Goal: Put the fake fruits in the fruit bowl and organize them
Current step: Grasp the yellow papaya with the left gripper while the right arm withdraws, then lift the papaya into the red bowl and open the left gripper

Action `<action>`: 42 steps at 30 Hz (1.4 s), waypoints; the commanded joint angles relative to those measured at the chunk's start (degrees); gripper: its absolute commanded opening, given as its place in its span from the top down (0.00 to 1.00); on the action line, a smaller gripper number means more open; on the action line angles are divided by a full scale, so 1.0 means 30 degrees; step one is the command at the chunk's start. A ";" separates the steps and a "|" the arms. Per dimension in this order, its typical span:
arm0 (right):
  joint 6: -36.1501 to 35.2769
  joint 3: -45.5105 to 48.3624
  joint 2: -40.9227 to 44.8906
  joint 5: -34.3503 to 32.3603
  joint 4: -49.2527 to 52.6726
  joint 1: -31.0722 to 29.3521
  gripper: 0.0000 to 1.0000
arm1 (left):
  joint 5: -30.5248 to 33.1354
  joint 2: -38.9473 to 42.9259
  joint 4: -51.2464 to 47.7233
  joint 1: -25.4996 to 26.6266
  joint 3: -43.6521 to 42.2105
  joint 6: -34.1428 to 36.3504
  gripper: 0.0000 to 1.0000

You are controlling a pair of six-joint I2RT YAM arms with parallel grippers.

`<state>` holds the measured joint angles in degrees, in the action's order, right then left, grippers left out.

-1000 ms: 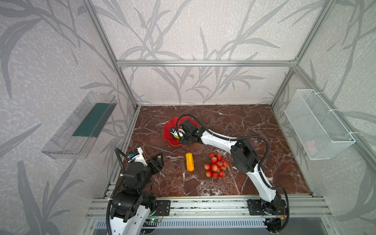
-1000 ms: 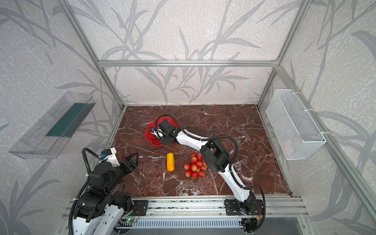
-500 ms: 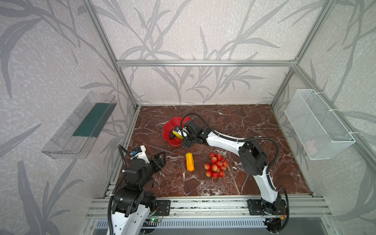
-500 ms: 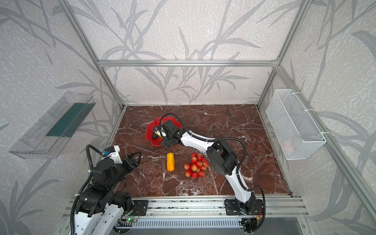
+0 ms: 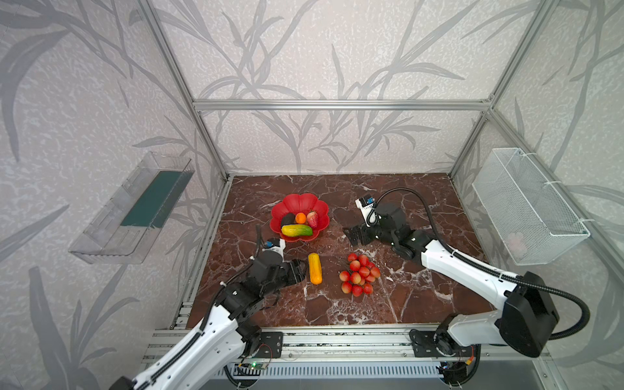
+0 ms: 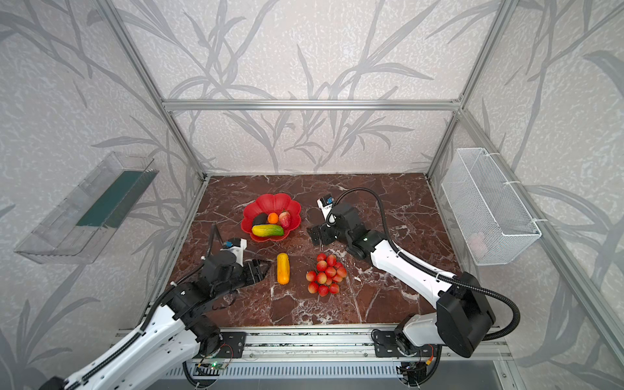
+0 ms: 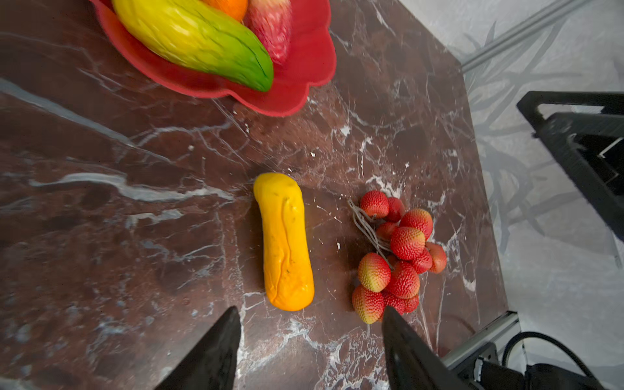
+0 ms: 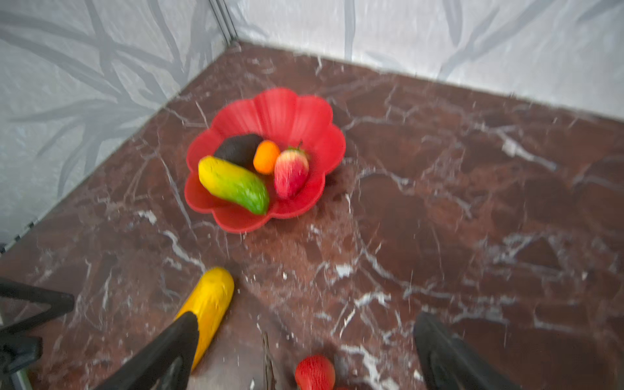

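**Worktop scene, both arms in view.** The fruit bowl (image 5: pixel 300 202) stands on the worktop (image 5: pixel 337 310) toward the left rear. It holds four fake fruits: the dark avocado (image 5: pixel 287 220), the tiny orange (image 5: pixel 300 218), the strawberry-like piece (image 5: pixel 312 218), and the yellow-green oblong (image 5: pixel 297 230) lying across its near side. Outside it lie the yellow-orange oblong (image 5: pixel 314 268) and, near but apart, the bunch of small red balls (image 5: pixel 359 274) (its thin stalks show in the left wrist view).

The left pincer (image 5: pixel 299 270) is just beside the yellow-orange oblong, jaws apart and empty. In the left wrist view the fruit's near end lies just ahead of the gap between its fingers (image 7: pixel 216 351). The right pincer (image 5: pixel 351 234) stands between bowl and bunch, jaws spread wide, nothing held.

**Probable hazards.**
- The oblong looks smooth and rounded. A grip near its end rather than across its middle would likely let it pivot or squirt free.
- The bowl is shallow and its near half is occupied, so a fruit released on top of the others could roll over the scalloped rim.
- The bunch seems joined only by its stalks, so a pinch on one ball may leave the rest swinging.
- The arms are close together, and a simultaneous reach toward the bowl risks contact.
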<state>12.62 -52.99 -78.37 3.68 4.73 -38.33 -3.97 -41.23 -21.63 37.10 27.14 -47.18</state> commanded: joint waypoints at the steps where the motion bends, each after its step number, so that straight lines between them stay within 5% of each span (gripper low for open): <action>1: 0.1481 0.1164 0.0927 0.0520 0.0492 0.0441 0.01 | 0.2438 -0.2197 0.1721 0.1607 0.0267 -0.0147 0.33; 16: 0.1291 0.3329 0.3361 0.0911 0.1167 0.1495 0.01 | 0.3780 -1.1620 0.3740 0.3119 0.2674 0.0714 0.33; 24: 0.0894 0.3484 0.4292 0.0745 0.1629 0.1840 0.01 | 0.4698 -1.3674 0.1746 0.3044 0.4462 0.1443 0.70; 29: 0.0637 0.3484 0.4472 0.0641 0.1846 0.1901 0.01 | 0.6025 -1.0946 0.0394 0.2892 0.5549 0.3417 0.73; 31: 0.0526 0.3428 0.4417 0.0566 0.1943 0.1926 0.01 | 0.6042 -0.9677 -0.0392 0.2016 0.6298 0.5064 0.73; 35: 0.0285 0.3235 0.4181 0.0670 0.1976 0.1947 0.01 | 0.3292 -0.9316 -0.2072 -0.2402 0.9171 0.8768 0.72; 42: -0.0014 0.3082 0.3818 0.0501 0.2130 0.1962 0.01 | 0.3536 -1.5565 -0.4297 -0.5556 1.6180 1.2661 0.72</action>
<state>13.63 -42.89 -66.39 5.80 9.74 -32.75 6.44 -81.43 -28.75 21.41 71.64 -17.39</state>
